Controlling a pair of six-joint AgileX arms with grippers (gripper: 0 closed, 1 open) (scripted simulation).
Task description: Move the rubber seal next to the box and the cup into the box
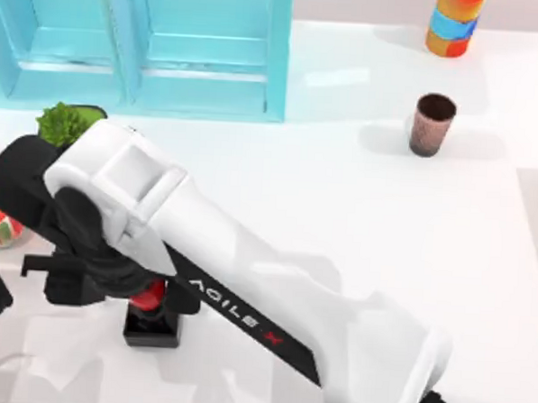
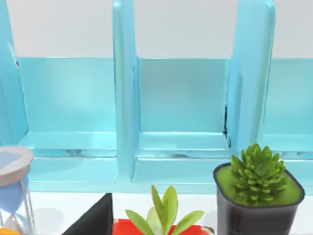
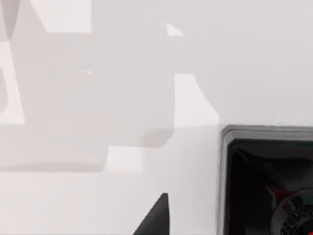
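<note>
The right arm is extended across the table (image 1: 358, 215) toward its left side, with the right gripper (image 1: 147, 296) placed over the rubber seal (image 1: 152, 315). The red knob is seen between the black fingers; whether it is clamped cannot be told. The cup (image 1: 432, 125) stands upright, well apart, right of the blue box (image 1: 195, 53). The left gripper's state cannot be told.

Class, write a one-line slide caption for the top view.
Right gripper at the rubber seal; cup stands apart near the blue box.
</note>
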